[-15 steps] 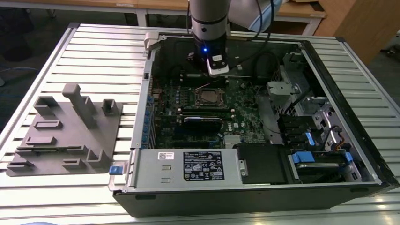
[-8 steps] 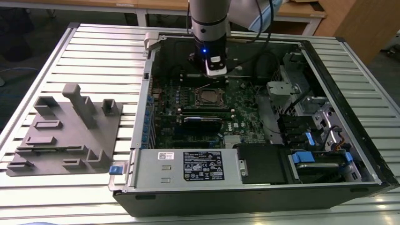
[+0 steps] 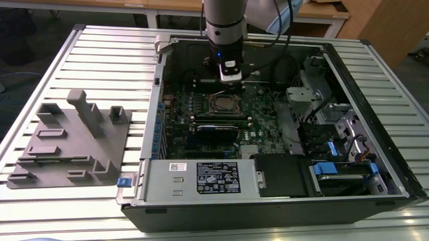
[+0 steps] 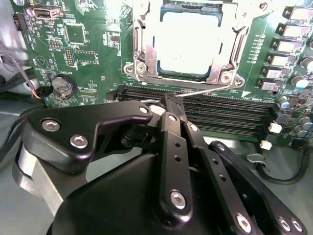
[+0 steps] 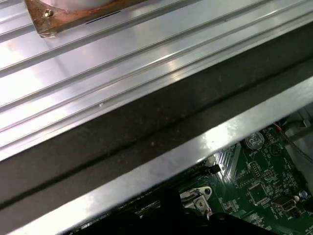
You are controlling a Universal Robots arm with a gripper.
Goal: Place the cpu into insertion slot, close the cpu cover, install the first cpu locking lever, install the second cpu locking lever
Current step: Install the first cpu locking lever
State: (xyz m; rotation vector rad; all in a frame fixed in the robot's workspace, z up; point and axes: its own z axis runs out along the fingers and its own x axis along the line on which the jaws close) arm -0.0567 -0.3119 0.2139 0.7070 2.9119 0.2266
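Insertion slot (image 3: 224, 104) is mostly hidden: the cpu (image 4: 188, 41) sits in it and the cpu cover (image 4: 145, 29) lies flat over the chip's edges. The cover's far edge is cut off in the second wrist view. Gripper (image 4: 168, 100) is just beside the slot, fingers drawn together with no gap showing, tip against a thin silver locking lever (image 4: 210, 89) that runs along the slot's near side. Can't tell if the tip pinches the lever or only touches it. Can't make out a second lever.

The gripper's black body blocks the board on the side away from the slot. Long black memory slots (image 4: 230, 110) lie just beyond the lever from the slot; a coin battery (image 4: 63, 85) is nearby.

In the exterior view the arm (image 3: 224, 25) covers the board behind the slot. A power supply (image 3: 201, 178) is well apart from the slot, and a grey fixture (image 3: 67, 140) lies outside the case on the slatted table (image 3: 107, 55).
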